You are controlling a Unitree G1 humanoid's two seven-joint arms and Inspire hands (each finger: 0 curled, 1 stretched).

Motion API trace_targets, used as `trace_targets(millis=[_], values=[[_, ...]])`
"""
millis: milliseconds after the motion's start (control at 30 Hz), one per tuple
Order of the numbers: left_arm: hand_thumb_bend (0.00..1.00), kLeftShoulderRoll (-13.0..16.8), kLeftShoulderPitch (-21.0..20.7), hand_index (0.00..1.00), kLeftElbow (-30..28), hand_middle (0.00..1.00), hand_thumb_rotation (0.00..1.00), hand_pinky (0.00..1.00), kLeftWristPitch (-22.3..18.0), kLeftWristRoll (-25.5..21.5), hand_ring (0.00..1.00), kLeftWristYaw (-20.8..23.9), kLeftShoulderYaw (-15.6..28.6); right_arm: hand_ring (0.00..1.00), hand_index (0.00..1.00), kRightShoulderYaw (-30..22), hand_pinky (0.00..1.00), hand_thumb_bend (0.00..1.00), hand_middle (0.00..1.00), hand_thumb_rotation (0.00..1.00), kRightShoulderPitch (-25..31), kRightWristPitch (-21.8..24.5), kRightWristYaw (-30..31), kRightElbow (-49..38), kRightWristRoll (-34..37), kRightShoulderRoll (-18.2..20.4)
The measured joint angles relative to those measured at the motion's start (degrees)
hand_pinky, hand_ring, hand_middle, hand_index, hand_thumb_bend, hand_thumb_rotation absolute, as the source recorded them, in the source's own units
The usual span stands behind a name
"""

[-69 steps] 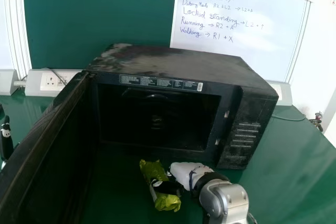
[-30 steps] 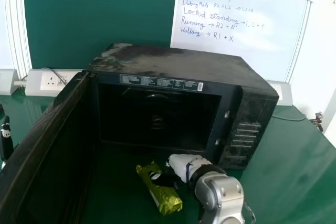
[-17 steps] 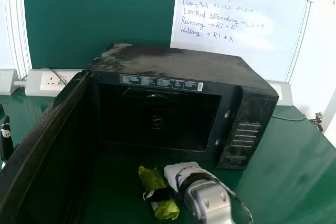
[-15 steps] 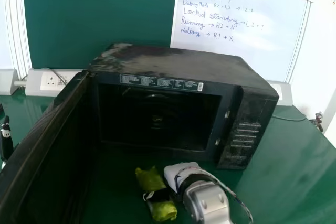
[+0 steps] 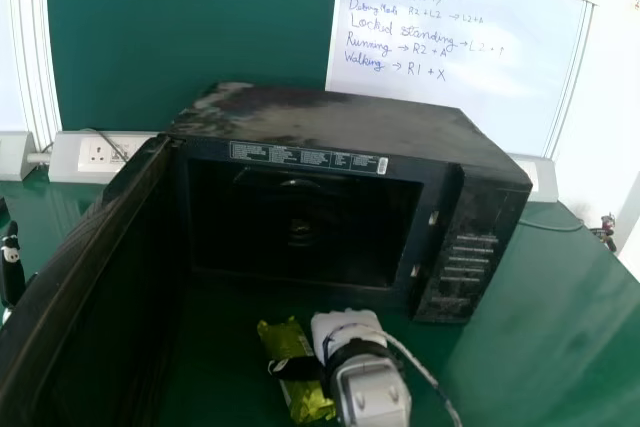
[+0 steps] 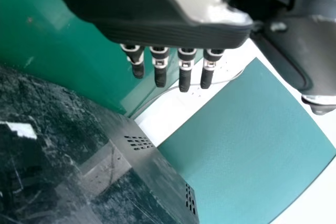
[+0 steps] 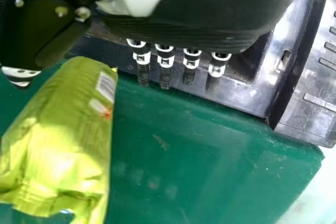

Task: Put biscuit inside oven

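Table: The green table (image 5: 520,347) is spreading across the lower part of the head view.
Oven: The black oven (image 5: 345,117) is standing in the middle of the frame, its door (image 5: 75,277) hanging open along the lower left.
Whiteboard: At upper right, the whiteboard (image 5: 500,77) is carrying handwritten lines with arrows, "Running" and "Walking" being legible among them.
Right hand: The right hand (image 5: 345,329) is resting just beside the packet, low in the middle of the frame; its fingers (image 7: 165,66) are pointing straight, wide apart from the thumb, which is lying across the packet in the head view.
Left hand: The left hand (image 5: 12,272) is showing at the left edge of the frame, beyond the door; its fingers (image 6: 185,72) are extending nearly straight, wide open.
Biscuit packet: The yellow-green packet (image 5: 278,338) is lying on the table in front of the oven, lower centre, outside the cavity.
Label strip: Small print is running along the strip (image 5: 300,155) above the oven's opening.
Packet label: A pale striped patch (image 7: 106,86) is marking the wrapper.
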Motion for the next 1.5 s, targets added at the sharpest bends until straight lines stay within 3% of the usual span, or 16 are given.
trace_targets(millis=[300,533,633,733,900,1267,1500], values=[[0.64,0.0,0.0,0.78,-0.1,0.77,0.00,0.66,-0.4,0.0,0.73,0.0,-0.2,1.00,0.98,3.3,1.00,1.00,1.00,0.46,3.4,0.0,-5.5,1.7,-4.2,2.3],[0.63,-0.2,0.1,0.77,-0.5,0.76,0.00,0.65,-0.5,0.0,0.72,0.1,-0.4,1.00,1.00,5.7,1.00,1.00,1.00,0.51,4.0,-3.4,-4.5,1.7,-6.1,2.5],[0.63,-0.3,0.1,0.78,-0.5,0.76,0.00,0.65,-0.5,0.0,0.72,0.2,-0.5,1.00,0.99,6.8,0.98,0.81,1.00,0.36,4.4,-4.0,-4.4,1.7,-7.3,2.4],[0.64,-0.4,0.1,0.78,-0.6,0.76,0.00,0.65,-0.5,0.0,0.72,0.6,-0.5,0.99,1.00,8.1,0.94,0.75,1.00,0.32,4.9,-4.2,-5.3,1.7,-8.0,1.9],[0.65,-0.5,0.1,0.79,-0.6,0.77,0.00,0.66,-0.5,-0.1,0.73,0.9,-0.5,0.97,0.99,8.8,0.92,0.75,1.00,0.37,5.2,-4.6,-6.0,1.7,-8.4,1.0],[0.64,-0.5,0.1,0.78,-0.7,0.76,0.01,0.65,-0.5,-0.1,0.72,1.1,-0.6,0.97,0.98,7.5,0.91,0.73,0.99,0.32,5.0,-5.6,-6.5,3.0,-7.9,0.2],[0.62,-0.5,0.1,0.78,-1.1,0.76,0.01,0.65,-0.6,-0.1,0.72,1.1,-0.6,0.96,0.97,6.8,0.89,0.73,0.99,0.34,4.7,-6.7,-7.1,3.0,-6.9,-0.6]])
